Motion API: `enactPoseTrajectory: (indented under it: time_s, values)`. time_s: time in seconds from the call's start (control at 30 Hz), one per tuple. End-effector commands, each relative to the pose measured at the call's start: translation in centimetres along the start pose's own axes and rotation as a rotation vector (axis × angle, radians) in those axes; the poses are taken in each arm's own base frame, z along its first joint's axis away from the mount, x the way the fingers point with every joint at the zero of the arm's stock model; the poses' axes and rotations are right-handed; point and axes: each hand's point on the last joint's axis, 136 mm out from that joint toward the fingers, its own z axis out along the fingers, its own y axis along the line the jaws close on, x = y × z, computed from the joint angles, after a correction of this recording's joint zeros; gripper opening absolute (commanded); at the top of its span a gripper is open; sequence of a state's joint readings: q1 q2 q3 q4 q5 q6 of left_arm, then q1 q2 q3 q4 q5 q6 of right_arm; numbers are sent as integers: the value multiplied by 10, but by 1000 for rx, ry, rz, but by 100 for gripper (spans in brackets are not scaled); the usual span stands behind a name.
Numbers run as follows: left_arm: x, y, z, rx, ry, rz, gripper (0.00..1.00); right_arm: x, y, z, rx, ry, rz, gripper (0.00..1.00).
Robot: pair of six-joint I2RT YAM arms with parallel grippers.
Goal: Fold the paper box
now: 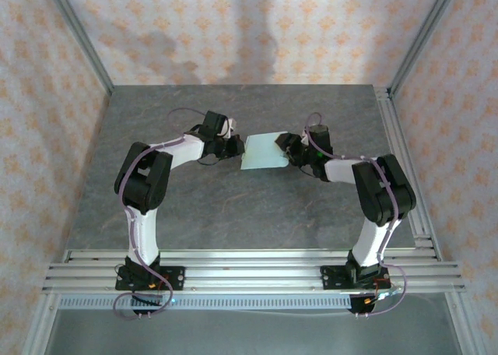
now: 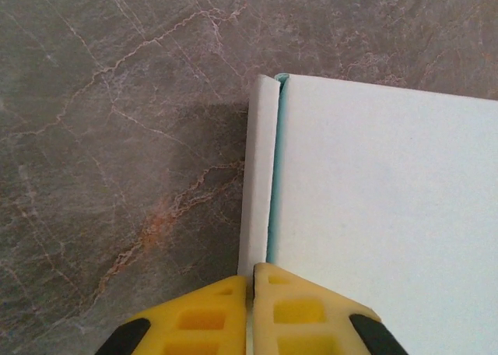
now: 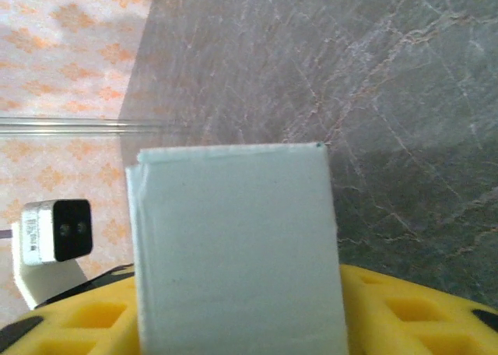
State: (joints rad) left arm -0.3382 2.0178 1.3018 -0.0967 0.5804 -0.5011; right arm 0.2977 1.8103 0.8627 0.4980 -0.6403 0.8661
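Observation:
The paper box is a pale mint-green folded card between my two grippers at the middle of the table. My left gripper is at its left edge. In the left wrist view the yellow fingers are shut on a narrow white flap that stands along the box's broad face. My right gripper is at the box's right edge. In the right wrist view the box sits upright between the yellow fingers, which flank both its sides. Their inner faces are hidden behind the card.
The grey marbled table top lies open all around the box. Patterned walls close in the back and sides. An aluminium rail runs along the near edge by the arm bases. A small white camera block shows at the left.

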Motion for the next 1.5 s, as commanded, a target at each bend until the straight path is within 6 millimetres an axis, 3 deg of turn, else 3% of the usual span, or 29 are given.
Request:
enactPoseTrajectory:
  time_s: [0.0, 0.13, 0.3, 0.7, 0.87, 1.0, 1.1, 1.37, 1.47]
  values:
    - [27, 31, 13, -75, 72, -60, 17, -4, 10, -2, -39, -8, -5, 50]
    - [22, 28, 6, -77, 41, -49, 28, -5, 14, -4, -37, -11, -13, 43]
    - [11, 18, -9, -59, -26, -14, 32, -7, 26, -8, -56, -7, -16, 41]
    - [-30, -19, -92, -55, -365, 272, 42, -22, 58, -31, -92, -44, -47, 39]
    - [-40, -39, -131, -75, -495, 432, 76, -34, 76, -52, -107, -80, -72, 38]
    - [-32, -66, -153, -153, -569, 712, 99, -45, 96, -71, -140, -111, -69, 39]
    - [-23, -88, -163, -229, -664, 927, 100, -49, 111, -85, -166, -119, -77, 39]
    - [-14, -125, -194, -341, -850, 1245, 100, -54, 147, -124, -216, -119, -108, 39]
    - [-6, -133, -192, -372, -851, 1372, 100, -53, 161, -135, -256, -105, -101, 39]
